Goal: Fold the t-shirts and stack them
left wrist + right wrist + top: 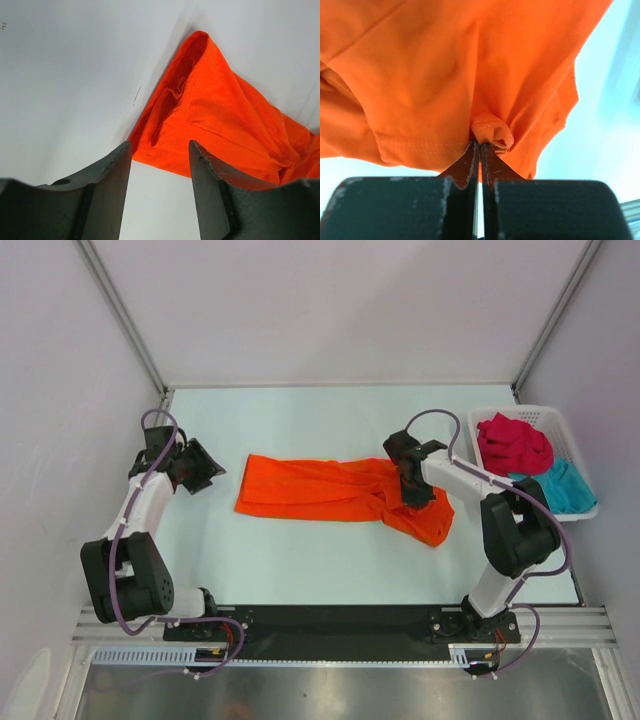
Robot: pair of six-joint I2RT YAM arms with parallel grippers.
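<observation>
Flat t-shirt (330, 490) lies across the middle of the bench (300, 560), long axis left to right. Its right end is bunched and reaches toward the near edge. Left claw (203, 468) is near the bench's left edge, just left of the flat t-shirt's left end and apart from it. Right claw (416, 492) is on the flat t-shirt's right part, with a fold of cloth between its tips. Basket (545, 413) sits at the right edge toward the far right corner, right of the flat t-shirt. Two more are in it, touching: rear t-shirt (512, 443) on the far-left side, front t-shirt (566, 488) on the near-right side.
</observation>
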